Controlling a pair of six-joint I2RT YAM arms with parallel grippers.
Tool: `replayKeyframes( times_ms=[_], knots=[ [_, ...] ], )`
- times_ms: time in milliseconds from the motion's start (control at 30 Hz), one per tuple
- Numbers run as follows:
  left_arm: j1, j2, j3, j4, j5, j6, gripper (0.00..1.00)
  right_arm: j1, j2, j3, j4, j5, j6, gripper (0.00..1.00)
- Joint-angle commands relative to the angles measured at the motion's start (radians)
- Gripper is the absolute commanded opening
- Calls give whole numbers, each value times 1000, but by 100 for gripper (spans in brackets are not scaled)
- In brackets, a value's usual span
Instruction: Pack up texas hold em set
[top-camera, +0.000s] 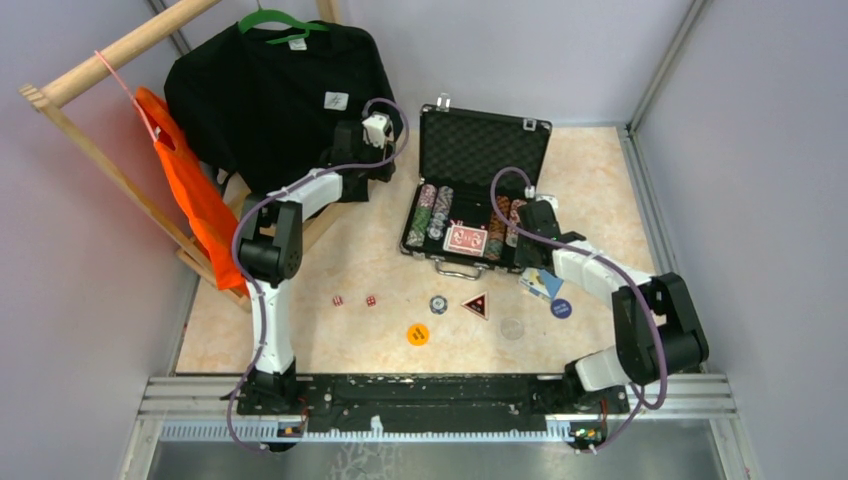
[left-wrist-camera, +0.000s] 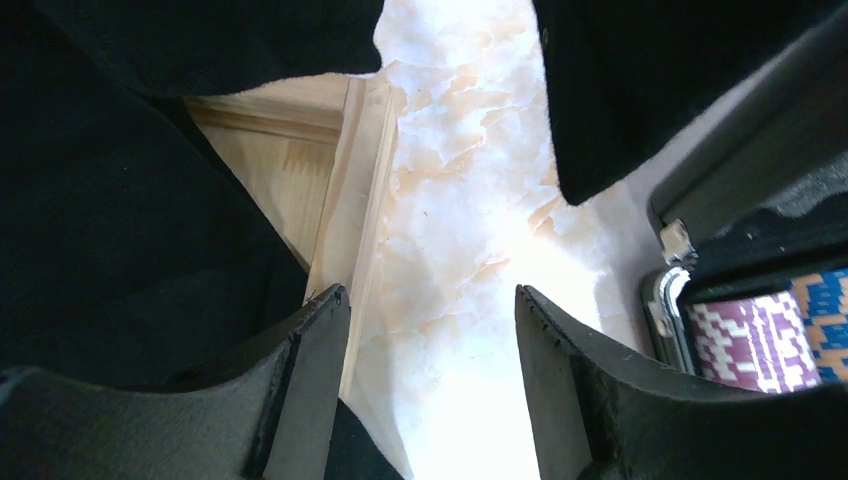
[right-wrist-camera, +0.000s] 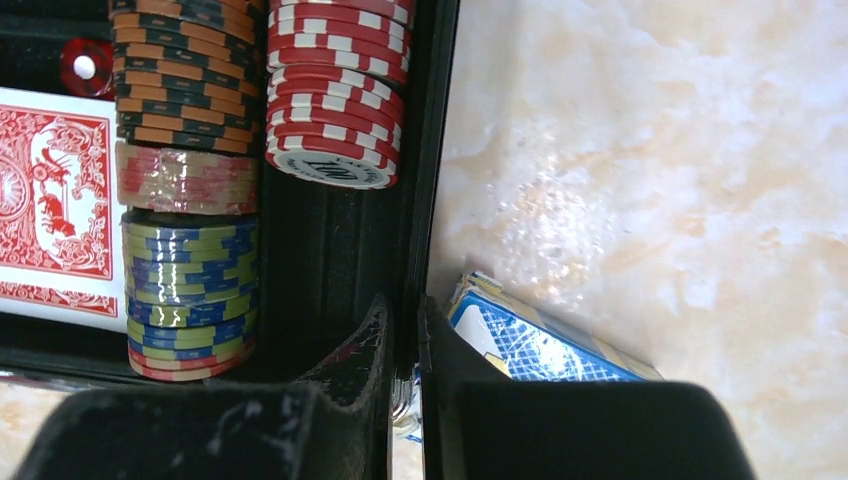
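Between the right gripper (right-wrist-camera: 405, 310) fingers: side wall of the case (right-wrist-camera: 438, 120), pinched by nearly closed jaws.
Left of that grip: striped chips (right-wrist-camera: 190, 270), in the case.
Right of it: blue card deck (right-wrist-camera: 530, 345) on the table (right-wrist-camera: 650, 150).
Around the left gripper (left-wrist-camera: 430, 295): jaws open and empty, case corner to its right, black T-shirt (left-wrist-camera: 120, 200) to its left.
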Motion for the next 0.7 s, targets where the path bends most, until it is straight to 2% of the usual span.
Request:
replayKeyframes(
  times_ms=[0, 133, 267, 433, 500, 667],
  knots=[
    [7, 34, 18, 38, 41, -36, 68, -47, -98, 6, -13, 32, -49, 0],
    [6, 59, 52, 35, 56, -51, 69, -59, -83, 11, -9, 36, -48, 0],
    [7, 73, 76, 30, 56, -50, 69, -58, -80, 26, 19, -16, -57, 29],
    [10, 35, 26, 65, 51, -66, 70, -58, -107, 60, 21, -86, -86, 51],
    [10, -4, -35, 105, 44, -88, 71, -59, -133, 74, 8, -118, -101, 57],
    [12, -114, -217, 196, 40, -135, 71, -57, -189, 98, 6, -196, -115, 60]
  ],
)
